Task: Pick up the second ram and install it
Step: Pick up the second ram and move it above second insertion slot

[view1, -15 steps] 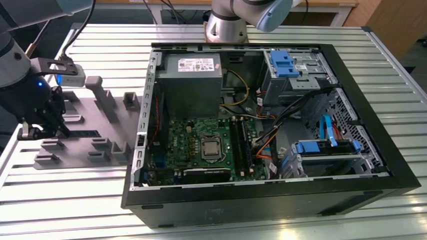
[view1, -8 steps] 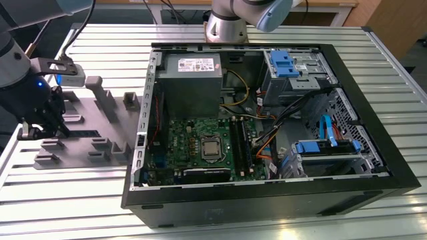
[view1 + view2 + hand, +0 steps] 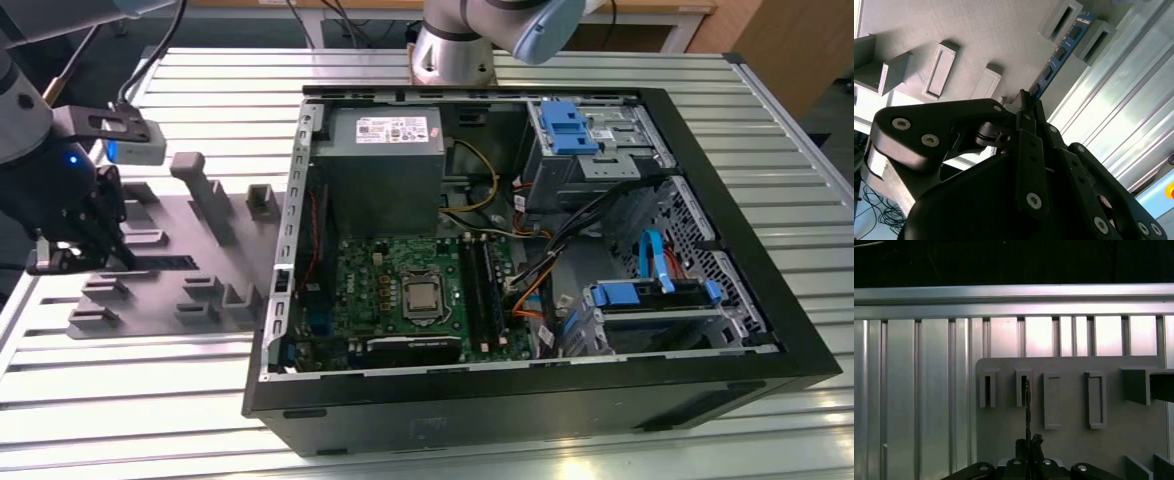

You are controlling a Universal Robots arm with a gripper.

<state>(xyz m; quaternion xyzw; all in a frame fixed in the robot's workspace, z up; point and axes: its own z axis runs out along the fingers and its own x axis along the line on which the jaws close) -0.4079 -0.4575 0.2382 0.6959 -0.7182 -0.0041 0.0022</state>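
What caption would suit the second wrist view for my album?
Gripper clamps the blue ram stick, which is held on edge above the grey tray.

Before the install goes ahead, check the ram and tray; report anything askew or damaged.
Nothing stands out. The second ram is held on edge above the grey tray's slotted blocks, with the gripper closed on one end.

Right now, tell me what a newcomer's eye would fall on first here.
The open black computer case, its green motherboard bared, takes the middle of the exterior view. At that view's left, the gripper is down over the grey tray, shut on the second ram, a blue stick held on edge above the tray's slotted blocks.
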